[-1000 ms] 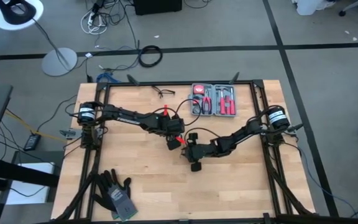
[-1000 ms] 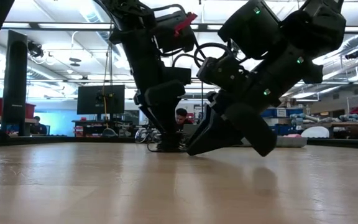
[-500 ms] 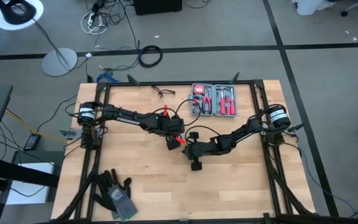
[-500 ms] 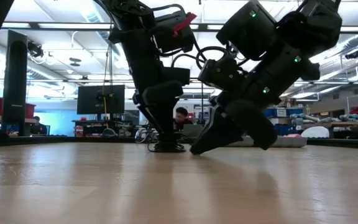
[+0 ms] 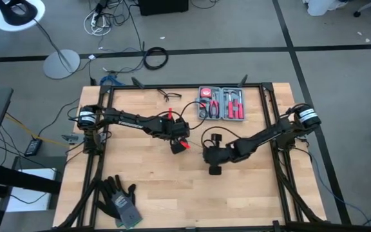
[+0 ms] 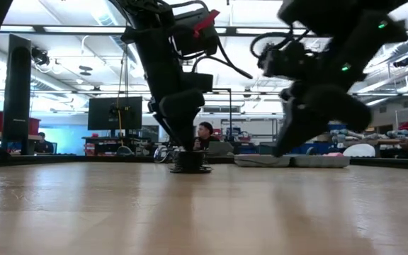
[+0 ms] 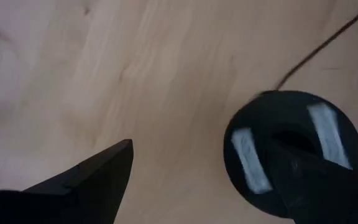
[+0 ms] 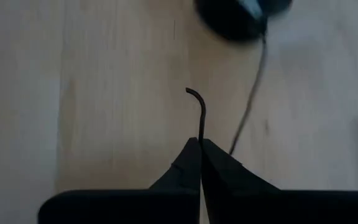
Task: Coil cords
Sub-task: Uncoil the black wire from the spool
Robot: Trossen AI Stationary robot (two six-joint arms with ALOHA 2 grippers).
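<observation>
The cord is a very thin black cable ending in a round black puck with two pale strips. The puck lies flat on the wooden table, near its middle. My left gripper stands open over it, one finger above the puck and the other over bare wood. My right gripper is shut on the cable, a little toward the table's right from the puck and raised off the table. My left gripper has one finger on the puck's top, between the two pale strips, coming down slanting from above. The low view shows that finger reaching the puck, which rests flat on the table. The other finger touches nothing. My right gripper pinches the thin cable between its two fingertips, pointing slantwise down. A short hooked piece sticks out past the tips. A second run leads from the puck and passes under the fingers, hanging slack.
A case of red-handled tools lies at the far edge, and a small black wire item to its left. Grey-black gloves lie at the near left corner. A ring of thicker cable lies on the floor beyond the table.
My right gripper has shut on the thin cable beside the puck. It has then risen and gone toward the table's right edge, taking the cable with it. The puck has stayed in place under my left gripper.
</observation>
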